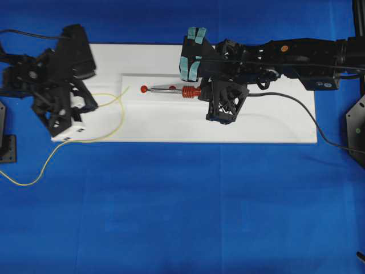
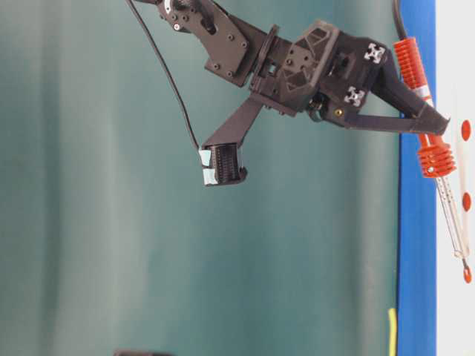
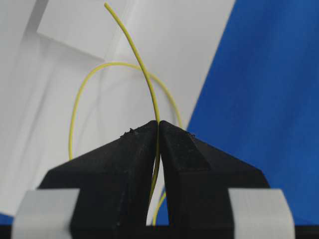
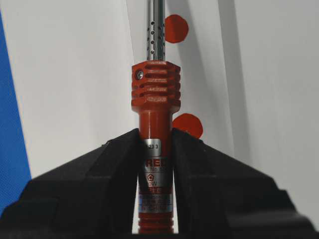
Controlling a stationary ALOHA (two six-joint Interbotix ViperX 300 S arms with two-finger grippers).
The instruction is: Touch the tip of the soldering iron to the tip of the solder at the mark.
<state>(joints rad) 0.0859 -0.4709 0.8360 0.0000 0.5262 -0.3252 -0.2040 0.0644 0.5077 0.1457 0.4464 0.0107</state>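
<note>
My right gripper (image 1: 209, 95) is shut on the soldering iron (image 1: 177, 90), gripping its red handle (image 4: 155, 149) just behind the ribbed collar (image 4: 155, 89). The silver shaft points left, and the tip of the soldering iron (image 1: 147, 89) is at the leftmost red mark (image 1: 143, 88), just short of that mark (image 2: 467, 275) in the table-level view. My left gripper (image 1: 94, 105) is shut on the solder (image 3: 149, 89), a thin yellow wire pinched between its fingertips (image 3: 144, 134). The tip of the solder (image 1: 129, 87) hangs left of the mark, apart from the iron.
A white board (image 1: 268, 123) lies on the blue cloth, with a raised strip (image 1: 134, 80) carrying the red marks (image 4: 175, 28). Loose solder loops off the board's front edge onto the cloth (image 1: 34, 181). The iron's black cord (image 1: 302, 108) trails right.
</note>
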